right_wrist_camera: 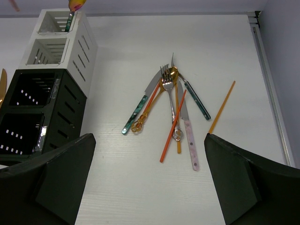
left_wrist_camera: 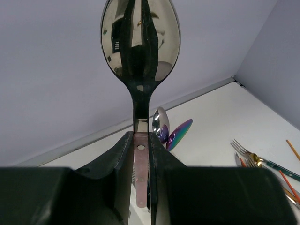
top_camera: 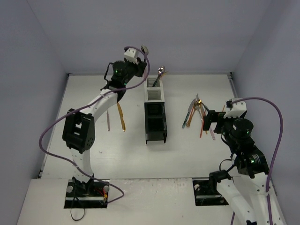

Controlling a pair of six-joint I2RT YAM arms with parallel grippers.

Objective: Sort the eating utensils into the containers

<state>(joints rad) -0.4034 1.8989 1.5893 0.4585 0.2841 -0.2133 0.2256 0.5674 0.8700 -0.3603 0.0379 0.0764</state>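
Note:
My left gripper is raised at the back of the table, left of the containers, shut on a spoon's pink handle. Its silver bowl points up. The containers are a row of two white bins and two black bins. The far white bin holds spoons. A pile of eating utensils in gold, orange, silver, teal and pink lies right of the bins. My right gripper is open and empty, raised just right of the pile.
A gold knife and a pink utensil lie left of the bins, under the left arm. A lone orange stick lies right of the pile. Grey walls close the table at the back and sides.

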